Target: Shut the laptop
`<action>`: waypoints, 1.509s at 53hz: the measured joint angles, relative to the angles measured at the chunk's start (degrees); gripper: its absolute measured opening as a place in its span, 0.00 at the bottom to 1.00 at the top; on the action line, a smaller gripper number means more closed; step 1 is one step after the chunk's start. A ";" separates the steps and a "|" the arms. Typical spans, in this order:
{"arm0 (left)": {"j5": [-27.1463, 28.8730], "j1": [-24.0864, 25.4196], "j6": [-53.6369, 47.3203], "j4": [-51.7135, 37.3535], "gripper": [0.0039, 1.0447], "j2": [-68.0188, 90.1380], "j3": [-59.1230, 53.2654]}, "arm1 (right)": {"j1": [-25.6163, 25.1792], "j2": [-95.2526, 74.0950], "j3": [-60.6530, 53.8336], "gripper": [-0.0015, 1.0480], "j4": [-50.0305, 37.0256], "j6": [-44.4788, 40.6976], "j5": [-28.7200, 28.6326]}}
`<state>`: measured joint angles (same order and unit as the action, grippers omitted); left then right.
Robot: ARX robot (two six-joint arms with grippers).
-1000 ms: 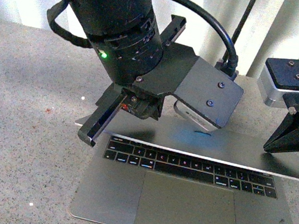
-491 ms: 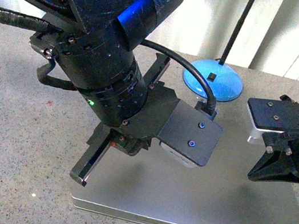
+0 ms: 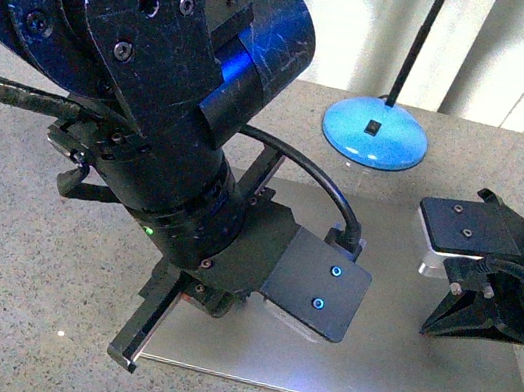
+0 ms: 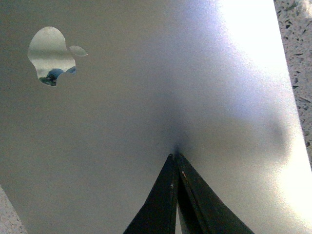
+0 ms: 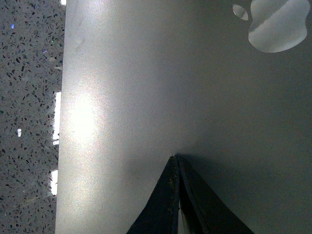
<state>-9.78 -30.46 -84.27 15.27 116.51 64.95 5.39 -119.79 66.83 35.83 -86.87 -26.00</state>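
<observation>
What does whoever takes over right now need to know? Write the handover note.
Left gripper: shut, holding nothing, tips at the laptop lid.
Right gripper: shut, holding nothing, tips at the lid too.
Laptop: flat on the speckled table, lid fully down; blue lamp base behind it.
Done: laptop appears closed.
Left: probably just lift both arms clear and check that the lid sits flush.

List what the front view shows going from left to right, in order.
left arm → blue lamp base → right hand. The shut laptop lies under much of that span, so it has no clear place in the order.
</observation>
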 joint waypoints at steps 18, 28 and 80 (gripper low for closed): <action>-0.52 0.11 0.48 0.35 0.03 -0.55 0.35 | -0.02 0.35 0.00 0.03 0.02 0.50 -0.59; -1.29 0.63 0.85 0.55 0.03 -3.34 0.96 | 0.00 2.64 0.09 0.03 -0.85 1.92 -3.80; 3.56 28.06 69.35 -43.82 0.03 -39.50 -12.72 | -0.94 40.33 -16.46 0.03 -75.82 59.06 10.38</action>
<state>-6.22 -2.39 -14.92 -28.56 77.01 52.23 4.45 -79.46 50.37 -39.99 -27.81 -15.62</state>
